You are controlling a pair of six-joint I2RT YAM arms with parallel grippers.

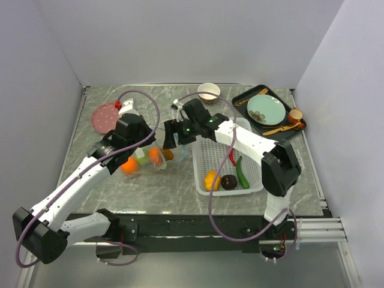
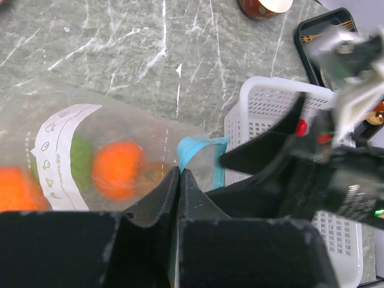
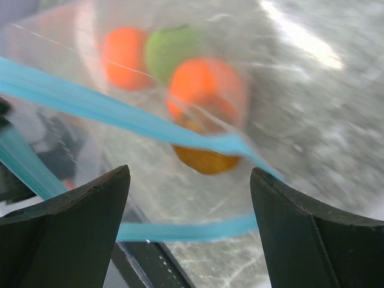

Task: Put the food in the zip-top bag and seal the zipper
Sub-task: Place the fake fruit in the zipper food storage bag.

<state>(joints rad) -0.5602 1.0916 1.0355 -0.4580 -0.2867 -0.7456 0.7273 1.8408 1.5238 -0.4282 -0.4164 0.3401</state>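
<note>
The clear zip-top bag lies on the marble table left of the basket, with its teal zipper gaping open. Inside it are two oranges, a green apple and a brownish fruit. My left gripper is shut on the bag's mouth edge right by the zipper. In front of the bag's mouth, my right gripper stands open and holds nothing. A yellow fruit, a dark round fruit, a green pepper and a red chili lie in the white basket.
A pink plate sits at the back left and a small bowl at the back middle. At the back right, a black tray carries a teal plate, wooden spoons and a small brown cup.
</note>
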